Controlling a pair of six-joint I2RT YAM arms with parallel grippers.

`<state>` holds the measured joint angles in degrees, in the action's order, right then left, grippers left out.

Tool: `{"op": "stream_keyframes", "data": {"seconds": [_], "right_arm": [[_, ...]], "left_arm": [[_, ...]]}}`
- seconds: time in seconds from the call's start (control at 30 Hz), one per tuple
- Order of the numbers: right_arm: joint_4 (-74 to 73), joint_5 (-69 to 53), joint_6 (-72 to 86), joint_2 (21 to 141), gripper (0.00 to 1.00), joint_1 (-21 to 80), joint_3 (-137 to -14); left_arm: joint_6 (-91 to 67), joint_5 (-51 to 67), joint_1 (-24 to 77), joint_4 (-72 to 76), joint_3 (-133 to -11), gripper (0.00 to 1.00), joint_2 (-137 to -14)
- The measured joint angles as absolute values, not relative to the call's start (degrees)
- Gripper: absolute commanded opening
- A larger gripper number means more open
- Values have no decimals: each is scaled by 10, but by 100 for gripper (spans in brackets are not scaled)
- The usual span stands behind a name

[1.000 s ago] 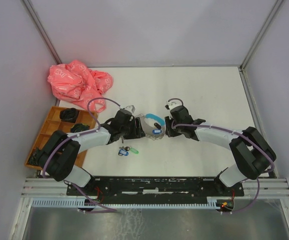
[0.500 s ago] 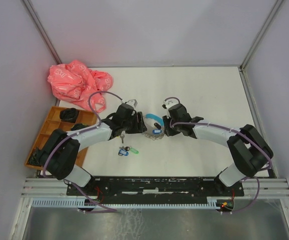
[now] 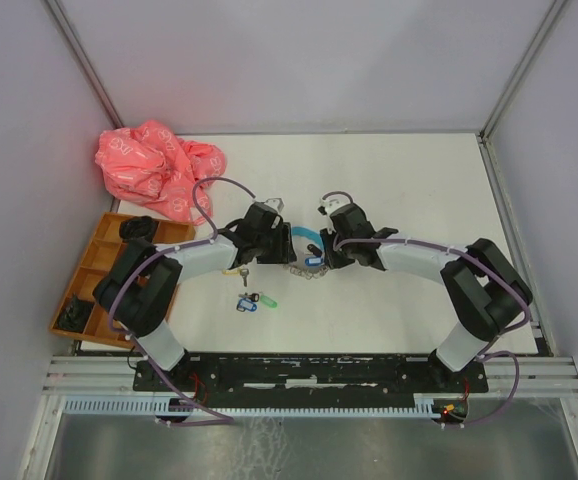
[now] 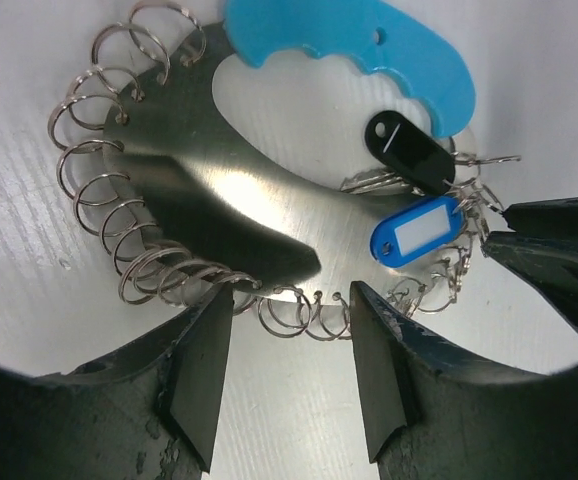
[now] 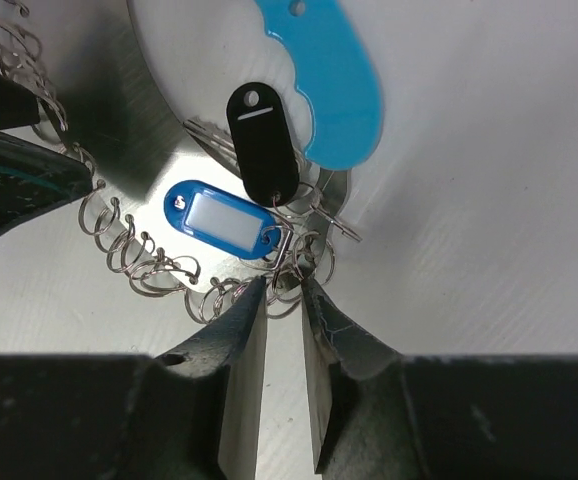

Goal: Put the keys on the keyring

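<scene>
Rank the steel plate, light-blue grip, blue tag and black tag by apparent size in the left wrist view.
1. steel plate, clearly the largest
2. light-blue grip
3. blue tag and black tag: they look about alike, so they are left unranked against each other

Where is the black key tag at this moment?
In the right wrist view, the black tag lies on the metal plate of the keyring, between the light-blue handle and the blue tag, just ahead of the right gripper.
</scene>
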<state>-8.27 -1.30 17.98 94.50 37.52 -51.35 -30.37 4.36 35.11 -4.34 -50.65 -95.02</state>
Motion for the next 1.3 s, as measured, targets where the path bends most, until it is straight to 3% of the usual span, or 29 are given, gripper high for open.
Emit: {"op": "stream_keyframes", "data": {"seconds": [0.37,0.53,1.3], "right_arm": [[-101,3,179,957,24,377,-521],[-118,41,178,947,30,379,-521],[-135,14,121,927,32,396,-531]], "left_arm": [[-304,45,351,-42,-507,54,-971],[-304,45,351,-42,-507,54,-971],[-304,45,351,-40,-506,54,-971]]}}
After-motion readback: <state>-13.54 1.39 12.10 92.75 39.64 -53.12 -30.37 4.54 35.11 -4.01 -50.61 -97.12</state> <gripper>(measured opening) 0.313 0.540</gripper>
